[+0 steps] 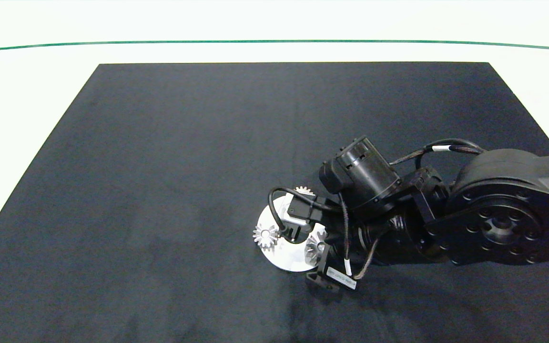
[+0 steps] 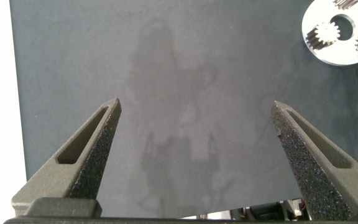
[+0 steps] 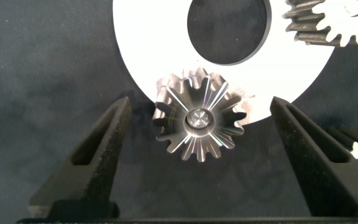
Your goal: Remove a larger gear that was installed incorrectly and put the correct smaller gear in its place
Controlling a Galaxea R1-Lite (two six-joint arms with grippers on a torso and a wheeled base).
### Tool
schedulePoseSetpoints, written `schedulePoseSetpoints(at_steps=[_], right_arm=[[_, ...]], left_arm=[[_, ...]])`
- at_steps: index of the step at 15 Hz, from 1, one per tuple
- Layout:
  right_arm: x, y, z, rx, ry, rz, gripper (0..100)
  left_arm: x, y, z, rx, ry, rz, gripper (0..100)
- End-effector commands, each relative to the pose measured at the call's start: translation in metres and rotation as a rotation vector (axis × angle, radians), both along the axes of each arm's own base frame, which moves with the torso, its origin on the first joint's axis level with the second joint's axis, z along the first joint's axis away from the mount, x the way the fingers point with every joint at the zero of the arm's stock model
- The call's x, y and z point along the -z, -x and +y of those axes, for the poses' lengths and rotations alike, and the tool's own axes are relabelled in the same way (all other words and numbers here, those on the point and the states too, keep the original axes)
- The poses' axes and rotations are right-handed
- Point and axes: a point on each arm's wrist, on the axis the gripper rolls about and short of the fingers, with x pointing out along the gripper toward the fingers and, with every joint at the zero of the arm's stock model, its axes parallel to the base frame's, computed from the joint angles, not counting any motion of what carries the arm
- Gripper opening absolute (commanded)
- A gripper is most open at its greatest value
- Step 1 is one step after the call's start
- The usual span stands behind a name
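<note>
The larger gear (image 3: 197,121) is straddled by the right claw (image 3: 197,134) – fingers spread, untouching; the left claw (image 2: 194,134) is held open.

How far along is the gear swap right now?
Nothing looks done yet: the larger gear sits on its pin at the edge of the white disc. In hand: the right gripper is over it, fingers open on either side, not touching. The left gripper hangs open above bare mat. Still to do: grip, lift off, then fit a smaller gear.

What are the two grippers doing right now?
Left gripper: open, holding nothing.
Right gripper: open, either side of the larger gear.
</note>
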Motion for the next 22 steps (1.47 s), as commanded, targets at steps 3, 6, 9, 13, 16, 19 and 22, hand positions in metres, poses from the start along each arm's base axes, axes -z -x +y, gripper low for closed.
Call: schedulePoseSetpoints(at_steps=[3,6,9,13,16,19,22], right_arm=[[0.0021,-0.0008,0.0010,-0.001,0.009,0.002,81],[0.0035,-0.0026,0.0029,0.000,0.010,0.001,75],[0.0062,-0.0039,0.0044,0.000,0.014,0.006,69],[0.0066,-0.0048,0.0053,0.000,0.010,0.001,59],[0.0064,-0.0050,0.0056,0.000,0.006,-0.002,54],[0.0067,-0.0049,0.0055,0.000,0.007,-0.001,47],[0.0067,-0.0049,0.0055,-0.001,0.008,-0.001,41]], left_arm=[[-0.0011,-0.0001,0.0000,-0.001,0.000,-0.010,100],[-0.0011,-0.0001,0.0000,0.001,0.000,-0.010,100],[-0.0011,-0.0001,0.0000,0.001,0.000,-0.010,100],[-0.0011,-0.0005,-0.0001,-0.001,0.000,-0.009,100],[-0.0011,-0.0005,-0.0001,0.002,-0.008,-0.010,100],[-0.0013,-0.0005,-0.0001,0.001,-0.009,-0.012,100],[-0.0013,-0.0005,-0.0001,0.001,-0.009,-0.012,100]])
